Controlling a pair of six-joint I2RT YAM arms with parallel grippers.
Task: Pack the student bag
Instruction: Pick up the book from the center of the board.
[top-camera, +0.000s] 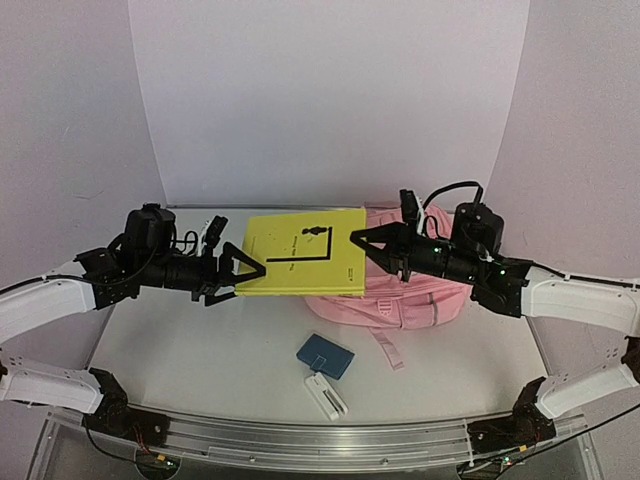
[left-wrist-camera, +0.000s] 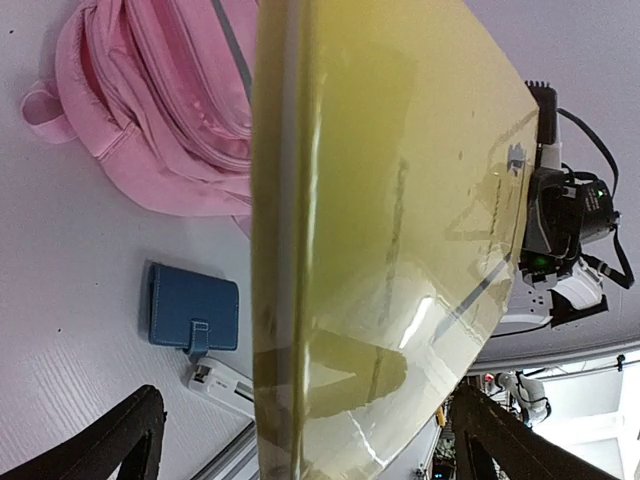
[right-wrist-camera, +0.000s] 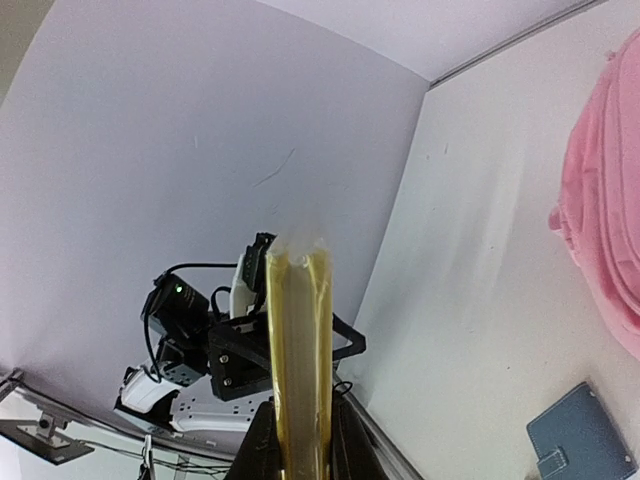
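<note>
White table (top-camera: 200, 345) and white walls are all around me. My right gripper (top-camera: 365, 240) is pinched tight on the right edge of a yellow book (top-camera: 300, 250). My right wrist view shows a finger pressed on each side of it. My left gripper (top-camera: 240, 272) is at the book's left edge with its jaws spread wide. The edge sits between them, and I do not think they touch it. So I think my right arm alone carries the book, up in the air and flat, above the table.

The bag (top-camera: 425, 300) is pink and soft. It lies on the table at the back right, below my right gripper, partly under the book's right end. I cannot tell if its top is unzipped. Nearer to me, on the table, lie a blue wallet (top-camera: 325, 355) and a small white thing (top-camera: 327, 395), just beside each other.

The step now is to get the book into the bag. Next, I think my left gripper should close on the book. Then I must tip the book and slide it into the bag's mouth, once I find it. The wallet and the white thing are not packed yet.
</note>
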